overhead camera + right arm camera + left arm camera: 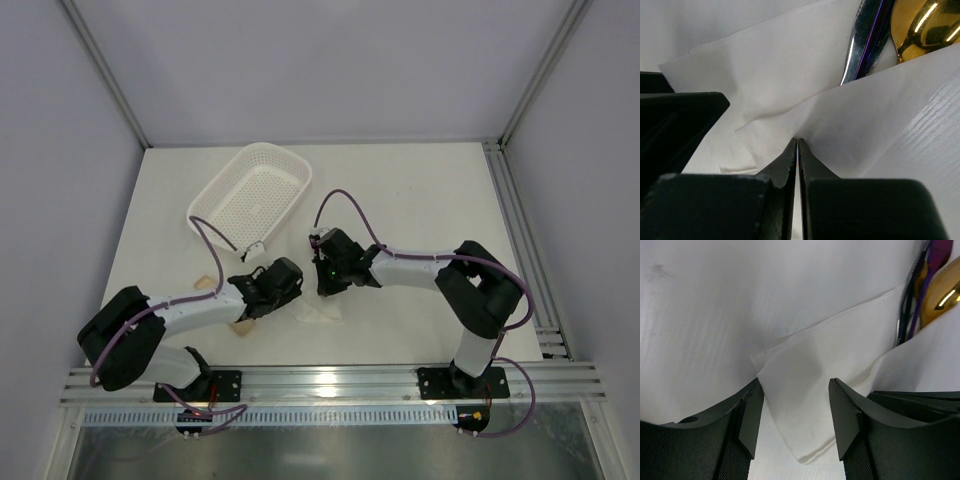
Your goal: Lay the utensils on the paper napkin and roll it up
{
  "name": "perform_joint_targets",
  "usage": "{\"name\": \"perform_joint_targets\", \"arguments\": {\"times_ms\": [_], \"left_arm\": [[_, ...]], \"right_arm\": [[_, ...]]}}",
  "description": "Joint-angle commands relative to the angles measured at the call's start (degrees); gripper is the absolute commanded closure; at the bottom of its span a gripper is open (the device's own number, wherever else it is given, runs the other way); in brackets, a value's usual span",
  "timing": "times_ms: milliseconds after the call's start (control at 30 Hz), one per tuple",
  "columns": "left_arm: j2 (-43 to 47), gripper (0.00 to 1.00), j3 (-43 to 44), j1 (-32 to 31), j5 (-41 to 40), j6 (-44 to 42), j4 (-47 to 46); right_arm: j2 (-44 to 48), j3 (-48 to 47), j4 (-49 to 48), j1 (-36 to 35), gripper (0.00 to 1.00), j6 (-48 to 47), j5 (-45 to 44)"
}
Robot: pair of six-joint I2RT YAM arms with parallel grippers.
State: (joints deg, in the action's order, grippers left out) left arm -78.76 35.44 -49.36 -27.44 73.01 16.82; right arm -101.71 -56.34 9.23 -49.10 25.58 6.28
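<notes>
You work inside a pale-walled enclosure, on a white counter (420, 200) that is smooth and matte. It gives paper little to catch on, so expect the sheet to slide rather than stay put. A white perforated basket (216, 182) sits left of centre, just behind the work.

The paper napkin (805, 385) lies at the near centre between both arms, partly folded over itself with a loose flap raised. It is thin, soft and very light. It will likely crease, tear or lift with any drag, so take it by a folded edge, not a single ply.

The utensils lie on it, tucked under the fold with their heads poking out: gold spoon (920, 25), grey-silver knife (857, 40) and purplish fork (875, 35) side by side. They look stiff, slick and prone to slipping out of a loose roll.

Your left pincer (795, 382) stands fairly wide, straddling the flap and gripping nothing. Your right pincer (798, 142) is fully closed, its tips against the fold; whether paper is nipped, you cannot tell.
</notes>
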Motion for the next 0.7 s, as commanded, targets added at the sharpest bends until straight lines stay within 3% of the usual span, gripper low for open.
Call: {"name": "perform_joint_targets", "arguments": {"times_ms": [0, 667], "left_arm": [[-0.87, 0.42, -2.74, 0.15, 4.85, 0.11, -6.07], [3.61, 0.42, -6.0, -3.19, 9.34, 3.98, -7.86]], "right_arm": [[-1.3, 1.84, 3.16, -0.29, 0.96, -1.06, -0.04], [-1.38, 2.46, 2.19, 0.15, 0.96, -1.06, 0.48]]}}
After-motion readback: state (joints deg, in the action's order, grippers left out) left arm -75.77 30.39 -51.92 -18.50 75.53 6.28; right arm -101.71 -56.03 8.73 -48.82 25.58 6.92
